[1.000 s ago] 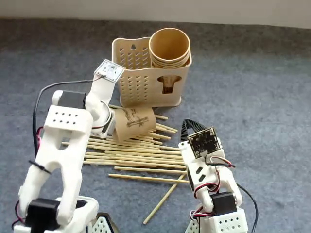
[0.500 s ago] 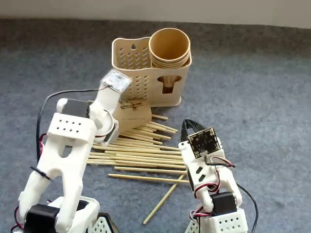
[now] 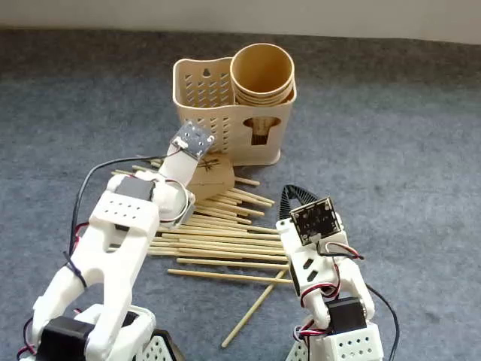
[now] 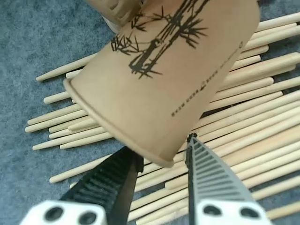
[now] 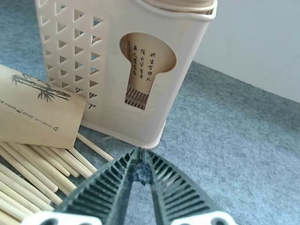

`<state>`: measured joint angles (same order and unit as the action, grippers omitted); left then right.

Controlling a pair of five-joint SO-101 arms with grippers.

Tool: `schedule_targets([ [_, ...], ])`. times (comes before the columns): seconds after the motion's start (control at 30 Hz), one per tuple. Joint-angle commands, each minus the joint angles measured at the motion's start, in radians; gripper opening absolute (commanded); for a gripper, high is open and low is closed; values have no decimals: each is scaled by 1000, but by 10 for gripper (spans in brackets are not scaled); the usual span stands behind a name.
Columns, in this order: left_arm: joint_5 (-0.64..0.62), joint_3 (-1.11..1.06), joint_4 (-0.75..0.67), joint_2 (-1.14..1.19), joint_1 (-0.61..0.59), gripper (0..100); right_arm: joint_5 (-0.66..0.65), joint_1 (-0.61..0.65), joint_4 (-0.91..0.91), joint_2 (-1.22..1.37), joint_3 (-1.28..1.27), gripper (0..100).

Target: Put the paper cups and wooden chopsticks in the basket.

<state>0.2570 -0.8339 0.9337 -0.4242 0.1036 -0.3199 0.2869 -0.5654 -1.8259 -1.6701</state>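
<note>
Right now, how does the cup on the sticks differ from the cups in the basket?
The loose paper cup lies on its side; the stacked cups stand upright. The loose paper cup sits alone on the chopsticks; the stacked cups nest inside the basket. Both are tan.

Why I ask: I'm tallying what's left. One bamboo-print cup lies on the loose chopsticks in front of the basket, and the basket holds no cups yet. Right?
Not quite: the basket already holds a stack of cups, as the high view shows. The bamboo-print cup does lie on the loose chopsticks in front of it.
</note>
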Motion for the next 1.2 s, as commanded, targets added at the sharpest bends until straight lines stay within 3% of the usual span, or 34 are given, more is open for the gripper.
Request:
schedule_targets([
  [0.0,2,-28,-72,-36,42,158,-12,-4,-7,-12,-99,9],
  [0.2,0,-30,-74,-38,136,158,-12,-4,-7,-12,-99,9],
  [0.4,-2,-30,-77,-38,147,150,-12,-4,-7,-12,-99,9],
  [0.57,0,-13,-77,-38,147,5,-12,-4,-7,-12,-99,9],
  [0.83,5,4,-69,-53,139,5,-12,-4,-7,-12,-99,9],
  [1.07,8,87,180,-262,119,5,-12,-4,-7,-12,-99,9],
  [1.17,84,119,298,-349,119,5,-12,-4,-7,-12,-99,9],
])
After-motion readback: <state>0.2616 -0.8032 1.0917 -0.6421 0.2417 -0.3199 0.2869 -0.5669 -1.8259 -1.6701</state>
